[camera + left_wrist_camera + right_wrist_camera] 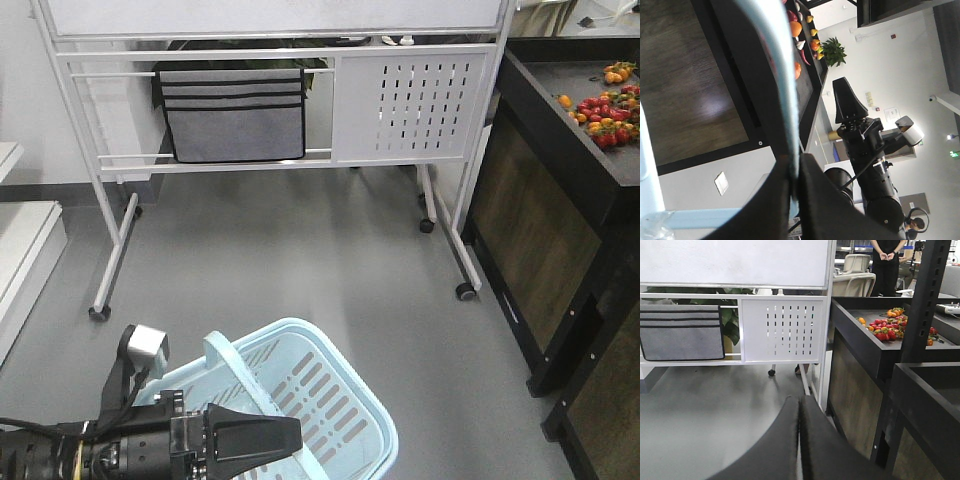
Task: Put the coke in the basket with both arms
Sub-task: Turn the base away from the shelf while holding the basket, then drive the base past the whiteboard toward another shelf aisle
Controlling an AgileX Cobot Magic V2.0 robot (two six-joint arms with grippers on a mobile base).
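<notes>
Wheeled white board stand (115, 235) far centre; grey striped pouch (235, 115) hangs on its left half, slotted white panel (410, 105) on right. Dark wood-sided shelf (520, 220) at right, red and orange produce (608, 108) on top.

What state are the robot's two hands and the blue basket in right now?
left hand: shut on the handle of the basket.
right hand: shut, holding nothing.
basket: gripped by its handle; nothing seen in the visible part of its inside.

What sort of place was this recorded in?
Probably a mock shop inside an office or lab: dark shelves with produce, a blue shopping basket, and a wheeled whiteboard.
</notes>
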